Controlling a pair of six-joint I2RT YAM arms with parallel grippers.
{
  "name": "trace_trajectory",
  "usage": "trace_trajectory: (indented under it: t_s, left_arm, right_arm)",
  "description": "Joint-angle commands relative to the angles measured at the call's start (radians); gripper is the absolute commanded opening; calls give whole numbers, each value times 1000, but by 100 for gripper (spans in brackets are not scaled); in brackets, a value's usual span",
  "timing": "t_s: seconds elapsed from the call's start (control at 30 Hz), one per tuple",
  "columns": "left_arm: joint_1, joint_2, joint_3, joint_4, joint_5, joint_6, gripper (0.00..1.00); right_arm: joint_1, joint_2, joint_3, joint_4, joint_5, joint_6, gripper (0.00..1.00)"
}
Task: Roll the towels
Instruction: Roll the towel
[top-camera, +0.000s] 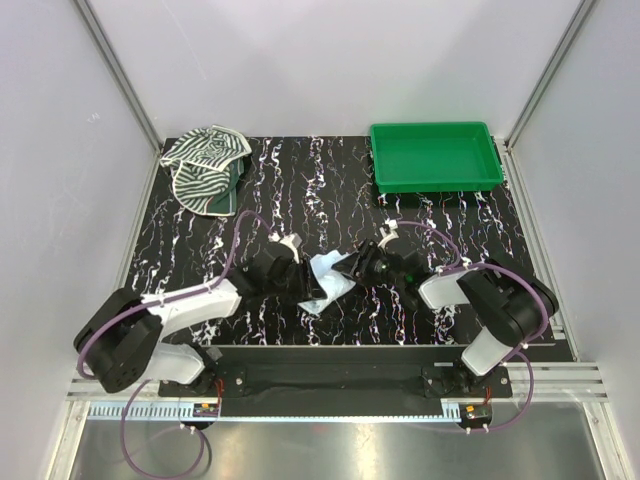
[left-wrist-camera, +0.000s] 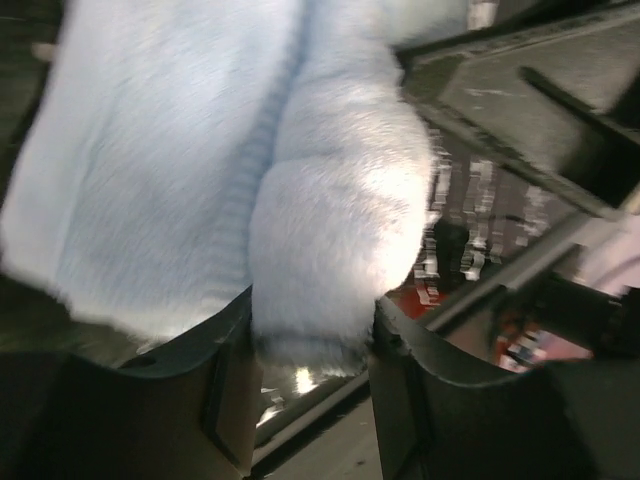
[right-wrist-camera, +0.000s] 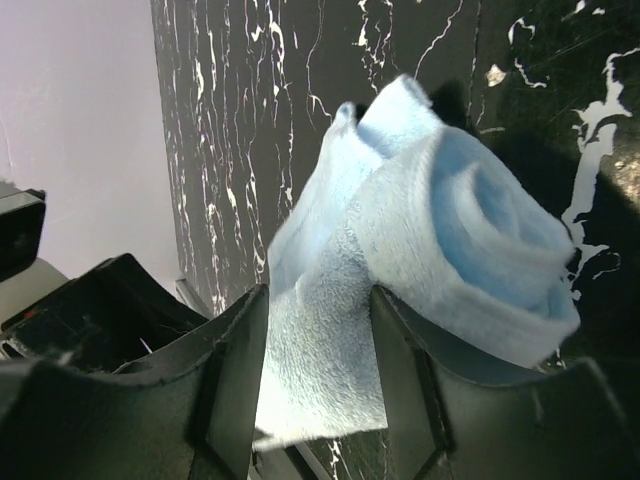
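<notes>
Black marbled bench (top-camera: 300, 180), white walls around. Both my arms lie low and folded inward, wrists meeting at the middle near the near edge. The left gripper (left-wrist-camera: 310, 330) stands half apart, pinching a plush fold of the blue towel (top-camera: 328, 278). The right gripper (right-wrist-camera: 318, 330), also partly open, clamps its flat tail, with the rolled end just past the fingertips. The striped towel (top-camera: 205, 165) lies crumpled in the far left corner, the green tray (top-camera: 440, 185) far right.
</notes>
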Motion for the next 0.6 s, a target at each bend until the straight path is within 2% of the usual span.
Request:
trace_trajectory:
  t_s: [0.0,0.2,0.23,0.33,0.47,0.57]
  left_arm:
    - [5,-62,60,-295,-196,120,46]
    - [-7,-202,126,-446,-374,181,52]
    - [-10,-216,130,-443,-381,202,58]
    - [-63,-257,170,-425,-422,303,64]
    - [-241,-254,225,-377,-514,478,73]
    - [-321,-195,259,-337,-525,587,73]
  right_arm:
    - [25,17,-12,-232,43,-63,54]
    - [34,25,11,-265,51,-69,54]
    - [36,25,13,-273,51,-70,54]
    - [43,26,25,-291,54,-75,54]
    - [49,25,42,-313,63,-87,54]
    - [49,28,59,-336,66,-99,54]
